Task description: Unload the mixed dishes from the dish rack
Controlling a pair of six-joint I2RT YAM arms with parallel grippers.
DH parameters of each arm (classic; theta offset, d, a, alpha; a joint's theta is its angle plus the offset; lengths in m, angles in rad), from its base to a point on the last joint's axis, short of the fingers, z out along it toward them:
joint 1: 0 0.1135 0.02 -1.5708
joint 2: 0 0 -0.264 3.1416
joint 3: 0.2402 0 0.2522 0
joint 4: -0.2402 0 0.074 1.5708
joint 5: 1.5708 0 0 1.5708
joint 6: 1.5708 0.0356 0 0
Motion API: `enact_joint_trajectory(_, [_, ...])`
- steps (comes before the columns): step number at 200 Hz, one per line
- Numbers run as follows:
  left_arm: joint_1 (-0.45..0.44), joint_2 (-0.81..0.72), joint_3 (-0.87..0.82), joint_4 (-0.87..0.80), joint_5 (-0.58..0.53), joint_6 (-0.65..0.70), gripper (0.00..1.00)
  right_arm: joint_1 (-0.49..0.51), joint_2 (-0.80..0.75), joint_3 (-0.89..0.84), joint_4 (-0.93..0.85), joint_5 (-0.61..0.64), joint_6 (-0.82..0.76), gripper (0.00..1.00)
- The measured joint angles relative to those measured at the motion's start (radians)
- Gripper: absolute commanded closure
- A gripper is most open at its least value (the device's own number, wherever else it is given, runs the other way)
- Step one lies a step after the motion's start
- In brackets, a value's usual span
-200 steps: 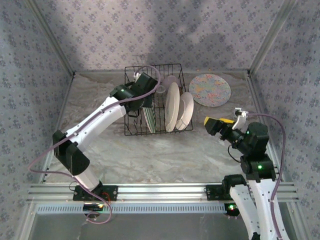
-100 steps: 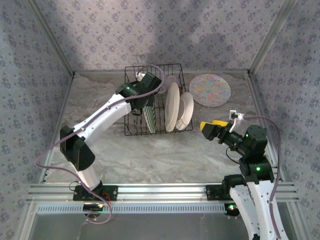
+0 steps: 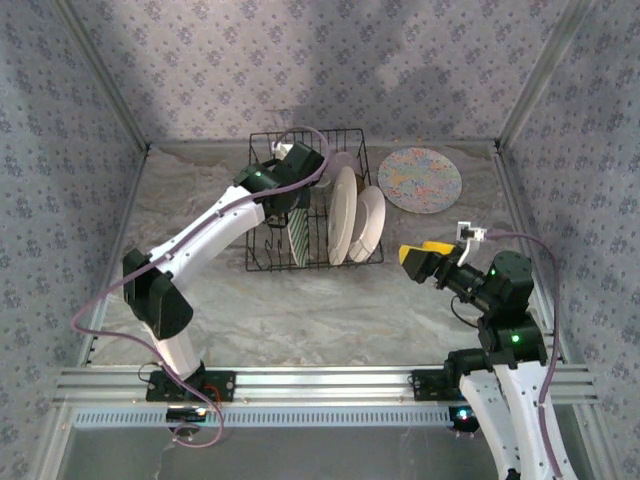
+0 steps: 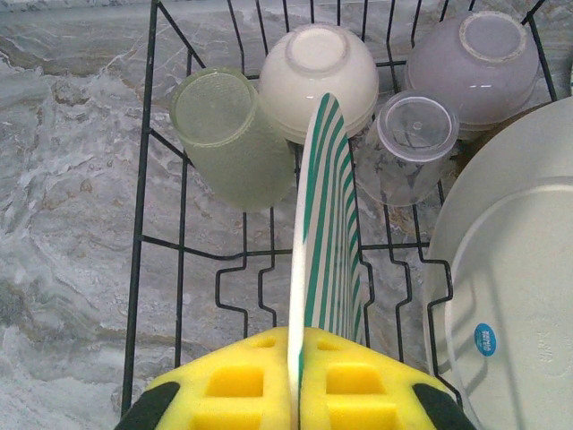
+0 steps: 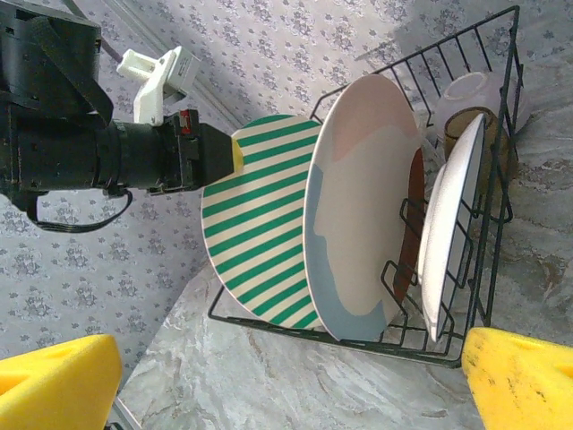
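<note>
1. My left gripper has its yellow foam pads pressed together on the near rim of the white plate with green stripes, one pad on each face.
2. That plate stands upright on edge in the black wire dish rack, at the rack's left side, beside a large plate with pink and blue patches on its face.
3. A smaller white plate stands just past the large one.
4. At the rack's far end I see a frosted pale-green cup, a cream bowl, a clear cup and a lavender bowl, all mouth down.
5. My right gripper hangs over the grey marbled table, right of the rack, fingers spread wide and empty.
6. A round speckled plate lies flat beside the rack.
</note>
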Motion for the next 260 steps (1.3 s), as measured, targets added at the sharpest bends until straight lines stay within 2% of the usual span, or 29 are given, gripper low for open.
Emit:
enact_joint_trajectory(108, [-0.002, -0.007, 0.046, -0.041, 0.015, -0.003, 1.0, 0.003, -0.002, -0.034, 0.034, -0.004, 0.015, 0.0])
enact_joint_trajectory(219, [-0.006, -0.195, 0.079, -0.121, 0.008, 0.028, 1.0, 0.016, -0.002, -0.037, 0.058, -0.003, 0.037, 0.0])
enact_joint_trajectory(243, [0.008, -0.259, 0.077, -0.125, 0.05, 0.035, 1.0, 0.022, 0.0, -0.037, 0.059, -0.004, 0.043, 0.0])
enact_joint_trajectory(260, [0.056, -0.334, 0.043, -0.11, 0.143, 0.034, 1.0, 0.026, 0.006, -0.035, 0.06, -0.004, 0.049, 0.0])
